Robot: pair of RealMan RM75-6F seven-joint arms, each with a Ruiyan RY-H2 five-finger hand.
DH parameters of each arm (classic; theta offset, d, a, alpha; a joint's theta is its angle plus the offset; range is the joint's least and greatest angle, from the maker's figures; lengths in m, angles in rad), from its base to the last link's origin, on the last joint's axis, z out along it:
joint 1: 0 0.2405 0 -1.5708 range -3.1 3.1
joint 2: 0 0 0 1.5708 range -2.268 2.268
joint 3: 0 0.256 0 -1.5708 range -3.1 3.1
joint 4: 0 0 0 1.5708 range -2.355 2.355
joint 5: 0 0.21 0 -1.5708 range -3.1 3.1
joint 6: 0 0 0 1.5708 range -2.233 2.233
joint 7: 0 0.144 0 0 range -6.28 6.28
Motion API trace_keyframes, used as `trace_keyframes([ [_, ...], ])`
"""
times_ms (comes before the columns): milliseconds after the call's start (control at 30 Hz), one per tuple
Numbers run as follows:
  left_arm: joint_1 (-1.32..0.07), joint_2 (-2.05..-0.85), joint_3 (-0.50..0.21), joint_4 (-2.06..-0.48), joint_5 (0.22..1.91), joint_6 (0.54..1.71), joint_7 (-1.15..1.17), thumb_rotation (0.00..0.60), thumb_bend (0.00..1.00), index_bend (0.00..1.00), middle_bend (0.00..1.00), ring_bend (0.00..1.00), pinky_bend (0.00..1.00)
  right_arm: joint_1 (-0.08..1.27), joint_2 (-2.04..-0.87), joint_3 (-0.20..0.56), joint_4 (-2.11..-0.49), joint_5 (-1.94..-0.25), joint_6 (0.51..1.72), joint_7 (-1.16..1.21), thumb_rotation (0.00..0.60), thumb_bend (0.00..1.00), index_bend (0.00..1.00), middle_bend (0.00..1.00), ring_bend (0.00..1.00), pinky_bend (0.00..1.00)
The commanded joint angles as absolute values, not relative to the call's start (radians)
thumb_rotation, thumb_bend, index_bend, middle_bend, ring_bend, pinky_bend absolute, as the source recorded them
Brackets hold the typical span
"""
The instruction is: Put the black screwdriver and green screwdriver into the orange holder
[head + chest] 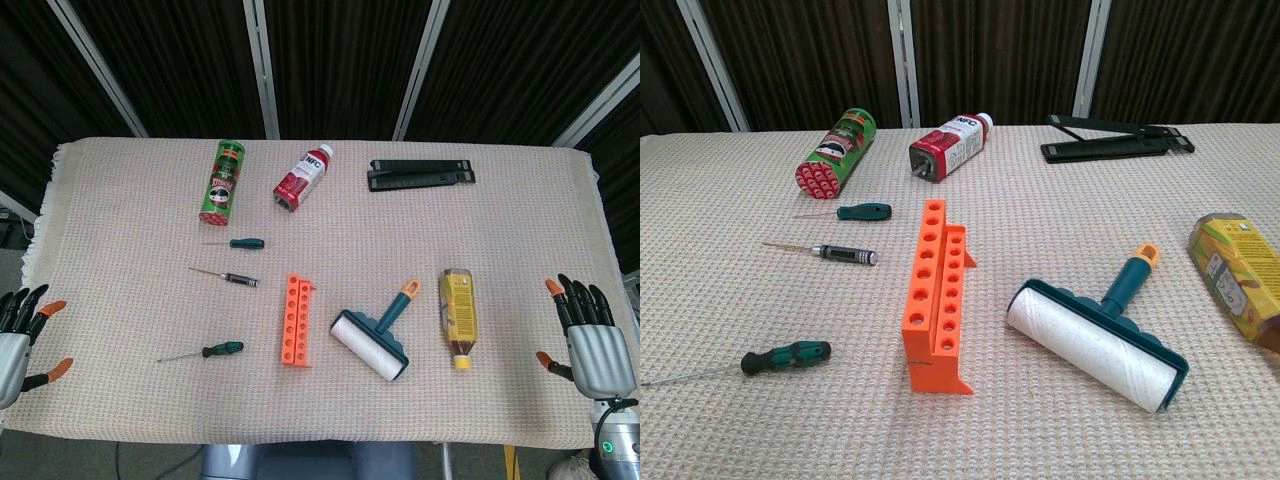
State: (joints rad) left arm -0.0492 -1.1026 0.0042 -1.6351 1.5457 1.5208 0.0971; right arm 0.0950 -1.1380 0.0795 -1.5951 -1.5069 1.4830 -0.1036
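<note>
My hands, left hand [20, 335] and right hand [595, 340], hang open and empty at the desk's near corners. Nothing started: black screwdriver [228, 277] and green screwdriver [203, 351] lie left of the orange holder [296, 320]; left reaches first.

A lab-style test setup: a table [520, 330] under a woven beige cloth [130, 300], dark curtains [340, 60] with metal rails at 12 o'clock.

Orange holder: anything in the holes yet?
No. The orange holder shows two rows of holes, all of them empty in the chest view. All three screwdrivers lie on the cloth to its left. How deep the holes go cannot be seen.
</note>
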Motion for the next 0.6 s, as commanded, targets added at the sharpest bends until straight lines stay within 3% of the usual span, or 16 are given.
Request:
trace_keyframes([
  [33,-0.043,-1.106,0.005,-1.637,1.543,1.527,0.103,0.578,0.15,0.22,0.04,0.0,0.0,0.099,-1.139,0.081,-1.593,-1.507,1.479,-0.102,0.6,0.0,0.01,0.0,0.0,0.0],
  [600,-0.012,-1.098,0.01,-1.651,1.554,1.573,0.111,0.578,0.15,0.23,0.05,0.0,0.0,0.111,-1.142,0.077,-1.562,-1.51,1.459,-0.059,0.6,0.0,0.01,0.0,0.0,0.0],
])
